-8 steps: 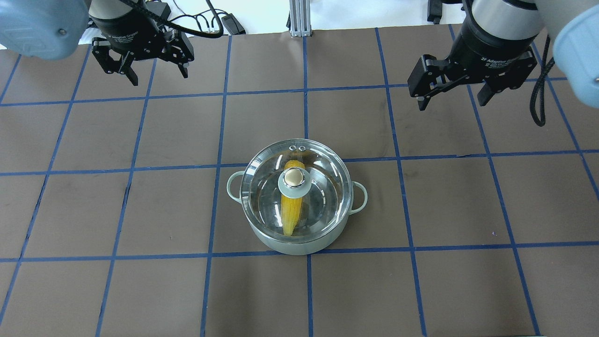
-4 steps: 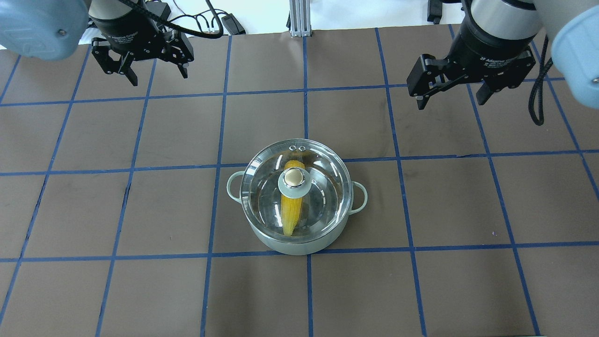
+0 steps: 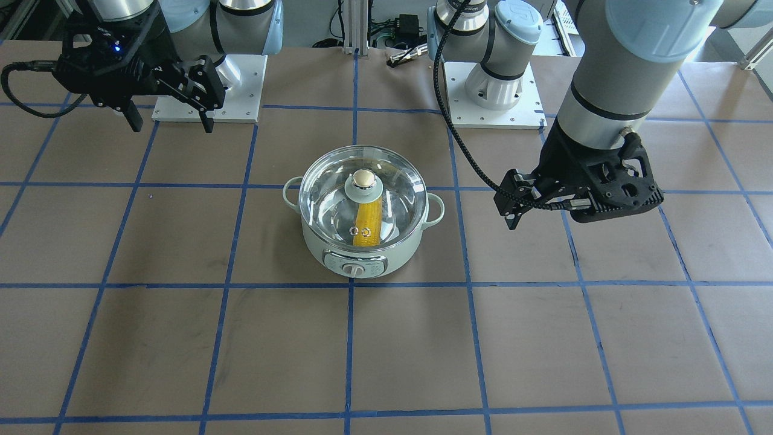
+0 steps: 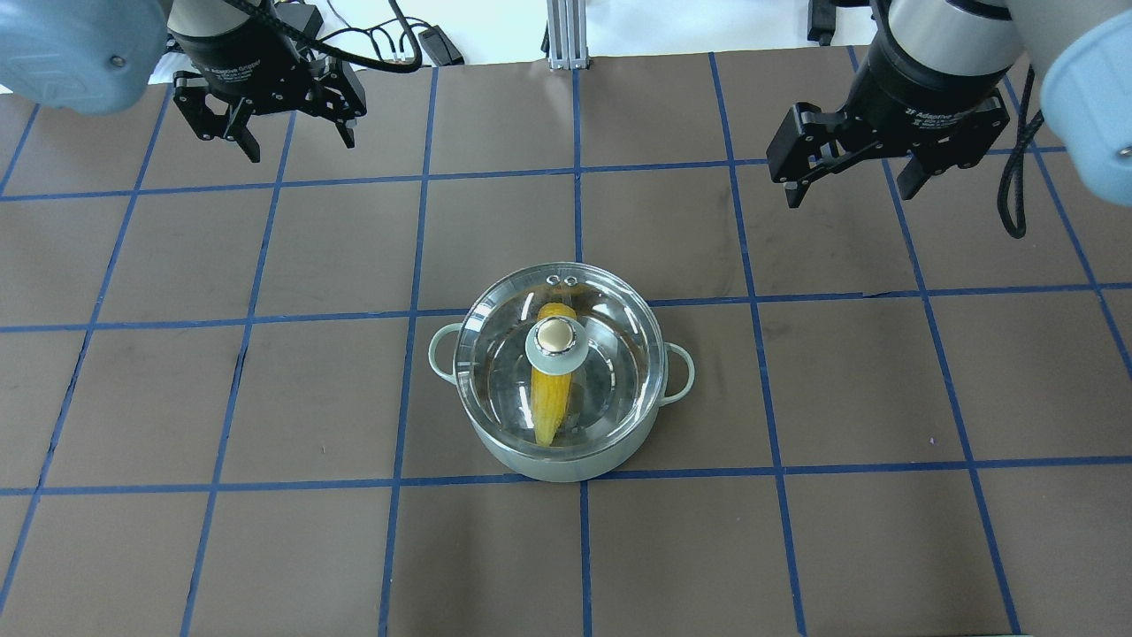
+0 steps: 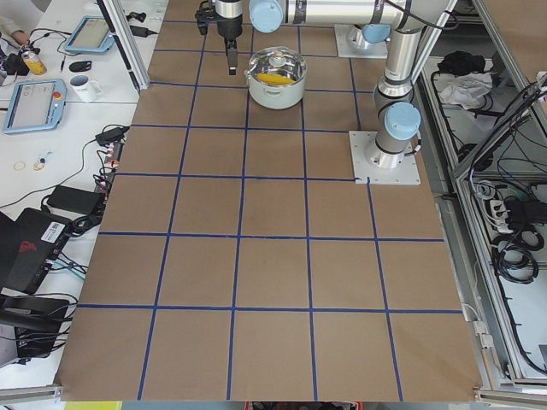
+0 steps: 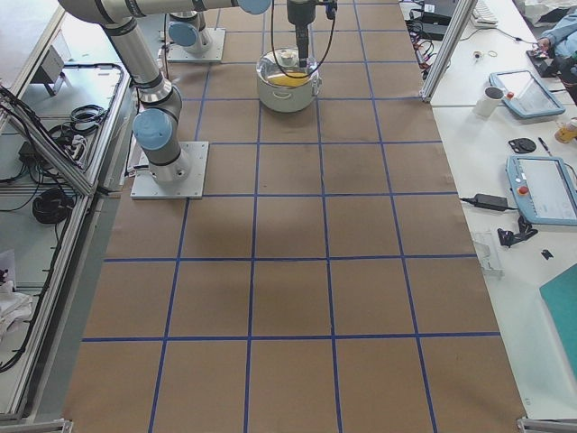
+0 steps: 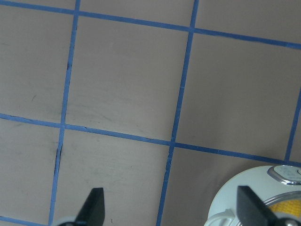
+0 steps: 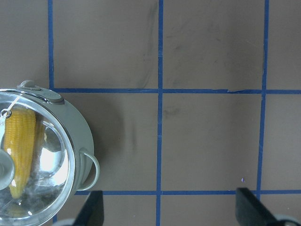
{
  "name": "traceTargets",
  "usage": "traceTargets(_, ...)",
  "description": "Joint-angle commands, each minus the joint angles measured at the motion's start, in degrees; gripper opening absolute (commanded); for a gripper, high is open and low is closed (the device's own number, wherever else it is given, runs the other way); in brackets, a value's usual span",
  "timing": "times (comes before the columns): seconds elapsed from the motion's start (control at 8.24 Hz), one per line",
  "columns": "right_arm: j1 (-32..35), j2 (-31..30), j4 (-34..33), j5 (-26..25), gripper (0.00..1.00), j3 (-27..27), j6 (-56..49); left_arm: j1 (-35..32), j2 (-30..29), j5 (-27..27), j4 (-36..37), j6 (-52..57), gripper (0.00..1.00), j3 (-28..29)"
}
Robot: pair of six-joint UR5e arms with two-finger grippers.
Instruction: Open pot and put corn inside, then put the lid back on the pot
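Got round pale mint-green electric pot (image 4: 559, 465) mid brown blue-gridded table (image 4: 265, 398), w/ round clear glass lid (image 4: 554, 341) seated on top. Can see bright yellow corn cob (image 4: 550, 407) lying inside thru the glass. Checking left two-finger gripper (image 4: 301, 147): spread wide, holding nothing, up off table, well apart from pot. Same for right two-finger gripper (image 4: 851, 196), other side.

1 pot (image 4: 548, 469) w/ 2 loop handles (image 4: 440, 354) & 1 dial (image 3: 356, 270). 1 lid (image 4: 610, 354) w/ 1 knob (image 4: 554, 334), 2 vent holes (image 4: 554, 281). 1 corn (image 4: 550, 402). 2 grippers: left gripper (image 4: 301, 146), right gripper (image 4: 851, 196). 2 base plates (image 3: 247, 90) by table's robot-side edge.
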Motion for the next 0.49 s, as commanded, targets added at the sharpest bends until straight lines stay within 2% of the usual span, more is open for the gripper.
traceTargets(0.0,0.0,0.0,0.1,0.1,1.0,0.0,0.0,0.0,0.0,0.0,0.0,0.0,1.0,0.1)
traceTargets(0.36,0.0,0.0,0.2,-0.3,1.0,0.0,0.0,0.0,0.0,0.4,0.0,0.2,1.0,0.0)
